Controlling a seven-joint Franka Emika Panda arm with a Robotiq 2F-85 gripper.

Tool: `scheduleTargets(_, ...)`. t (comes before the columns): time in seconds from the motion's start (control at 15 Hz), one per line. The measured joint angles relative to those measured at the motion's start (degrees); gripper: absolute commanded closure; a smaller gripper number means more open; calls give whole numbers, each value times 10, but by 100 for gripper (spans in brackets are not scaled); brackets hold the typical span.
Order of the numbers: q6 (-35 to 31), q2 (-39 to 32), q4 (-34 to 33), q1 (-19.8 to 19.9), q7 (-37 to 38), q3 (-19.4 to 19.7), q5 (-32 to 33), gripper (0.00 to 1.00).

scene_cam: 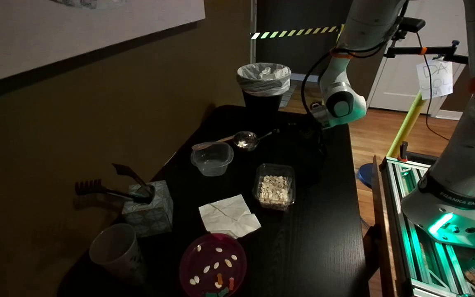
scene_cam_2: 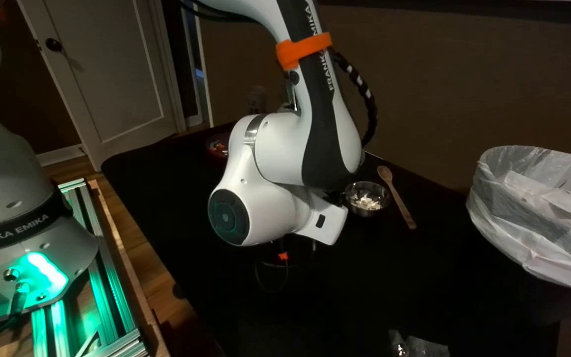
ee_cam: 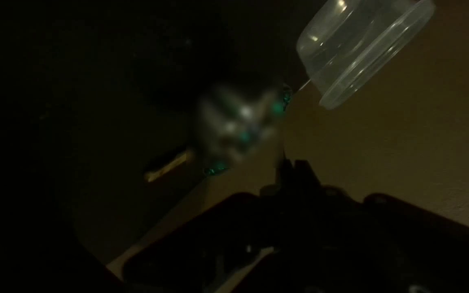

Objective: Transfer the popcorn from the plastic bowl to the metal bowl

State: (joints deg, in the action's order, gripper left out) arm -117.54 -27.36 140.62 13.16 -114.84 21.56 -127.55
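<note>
The jaws stand closed, most likely on something thin (the wrist view is too dark to be sure). The metal bowl, pale bits inside, lies nearest, up-left of the fingertips there; the coming move likely turns on that. Beyond stands the plastic bowl; set apart from both, a tub heaped with, I judge, popcorn.
</note>
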Motion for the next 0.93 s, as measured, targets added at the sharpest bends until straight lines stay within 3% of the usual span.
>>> scheduleTargets(0.33,58,9,0,24,122,15,222,99)
scheduleTargets(0.93,264,8,-35,91,231,26,554,99)
